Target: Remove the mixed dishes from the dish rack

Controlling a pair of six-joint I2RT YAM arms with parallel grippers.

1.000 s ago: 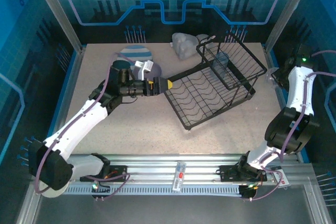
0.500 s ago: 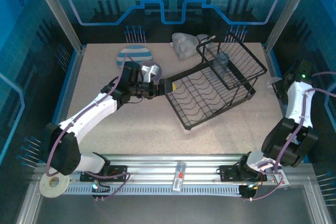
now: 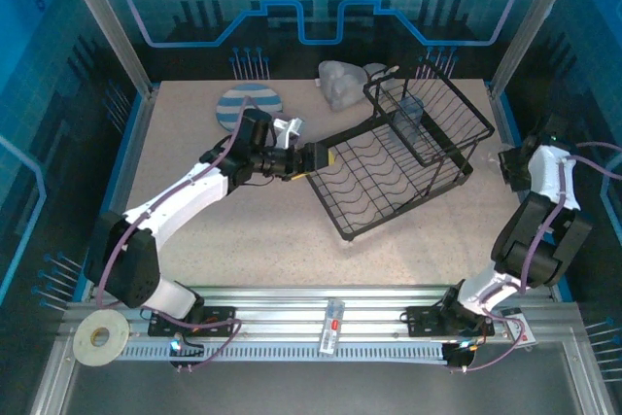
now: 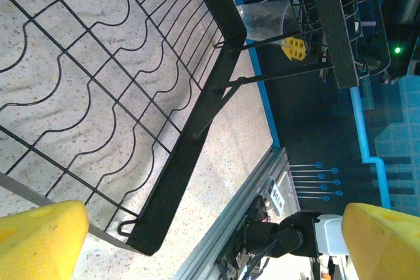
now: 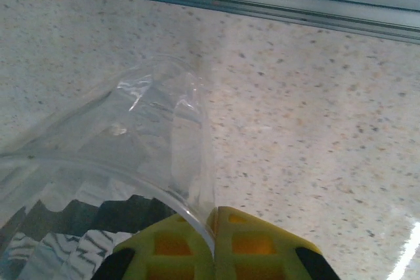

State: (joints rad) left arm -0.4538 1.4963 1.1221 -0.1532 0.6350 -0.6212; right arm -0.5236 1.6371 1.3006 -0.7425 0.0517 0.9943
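Two grippers, two diff jobs rn. My right gripper (image 5: pixel 213 244) is clenched on the rim of a clear cup (image 5: pixel 131 136), thin wall pinched between the yellow pads. The cup hangs over bare tabletop (image 3: pixel 243 230) at the right side, close beside the dish rack (image 4: pixel 200 113). I read that as taking it to a drop spot clear of the rack, so it won't crowd later pulls. My left gripper (image 3: pixel 319 155) is released, jaws spread wide w/ nothing between them, sitting just at the rack's left end and looking along the lower tier w/ its curved plate slots; those slots look bare from here. One more clear cup (image 4: pixel 262 21) sits in the grid basket at the rack's far end. That's prob the left arm's next target, hence the wide-open approach. Out of the rack: a striped plate (image 3: pixel 248 102) flat on the tabletop beyond the left arm, and a lavender-grey bowl (image 3: pixel 338 85), looks mouth-down, near the back edge. A rim pinch on thin plastic is iffy since the wall could buckle or slip, so I'd set it down gently before letting go.
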